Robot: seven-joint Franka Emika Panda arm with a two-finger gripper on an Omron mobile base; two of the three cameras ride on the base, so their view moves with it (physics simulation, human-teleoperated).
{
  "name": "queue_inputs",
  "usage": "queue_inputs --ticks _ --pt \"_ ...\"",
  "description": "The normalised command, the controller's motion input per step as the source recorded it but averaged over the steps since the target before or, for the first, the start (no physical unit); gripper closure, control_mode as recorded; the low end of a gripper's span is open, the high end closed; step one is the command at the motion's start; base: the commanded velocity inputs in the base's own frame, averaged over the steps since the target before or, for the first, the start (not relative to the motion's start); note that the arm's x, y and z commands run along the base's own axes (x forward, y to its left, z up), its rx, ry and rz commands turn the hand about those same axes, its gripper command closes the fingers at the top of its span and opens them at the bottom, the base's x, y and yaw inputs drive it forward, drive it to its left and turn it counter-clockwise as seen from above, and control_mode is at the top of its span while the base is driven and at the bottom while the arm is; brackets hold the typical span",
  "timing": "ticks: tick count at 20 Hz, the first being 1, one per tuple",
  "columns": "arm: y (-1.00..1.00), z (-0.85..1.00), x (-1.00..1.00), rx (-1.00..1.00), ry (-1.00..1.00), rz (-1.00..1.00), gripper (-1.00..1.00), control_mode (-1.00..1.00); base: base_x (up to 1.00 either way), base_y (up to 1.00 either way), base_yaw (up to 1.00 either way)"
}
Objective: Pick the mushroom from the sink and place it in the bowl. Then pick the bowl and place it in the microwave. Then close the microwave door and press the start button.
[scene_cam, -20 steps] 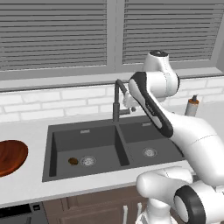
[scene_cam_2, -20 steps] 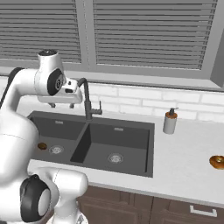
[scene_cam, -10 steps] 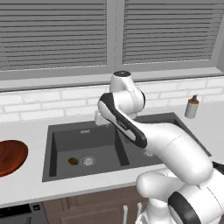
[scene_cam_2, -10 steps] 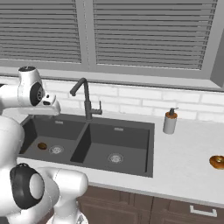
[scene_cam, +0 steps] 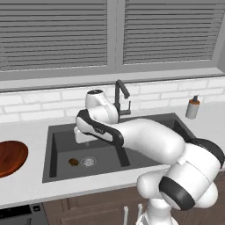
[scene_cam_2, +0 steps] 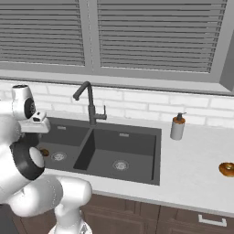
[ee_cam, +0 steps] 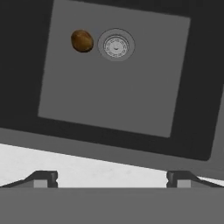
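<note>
Hand view: mushroom (ee_cam: 82,40) lies on floor of left basin of sink (ee_cam: 192,131), just beside silver drain (ee_cam: 116,45), not touching it. Hand (ee_cam: 111,179) hangs above basin's edge, fingers spread wide, nothing between them. Left base view: bowl (scene_cam: 11,157) sits on desk (scene_cam: 26,186) left of sink, apart from it. Judged step: first one, reach for mushroom. Next move calls for hand to centre over mushroom, descend, close. No readable writing or brand visible anywhere.

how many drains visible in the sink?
2. One drain sits in the left basin beside the mushroom; the other in the right basin of the sink.
</note>
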Motion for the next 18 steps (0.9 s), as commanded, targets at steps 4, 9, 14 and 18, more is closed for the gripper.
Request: queue_inputs --ticks 4,9,14,18 --pt "0.29 -0.79 0.31 -0.17 0.12 0.00 -1.00 -1.00 0.00 0.00 0.00" --pt "0.33 -0.71 0.07 -0.16 0.00 0.01 -1.00 -1.00 0.00 0.00 0.00" --pt "0.15 -0.29 0.05 -0.08 0.00 0.01 -1.00 -1.00 0.00 0.00 0.00" --pt "0.09 -0.24 0.17 -0.02 0.00 0.00 -1.00 -1.00 0.00 0.00 0.00"
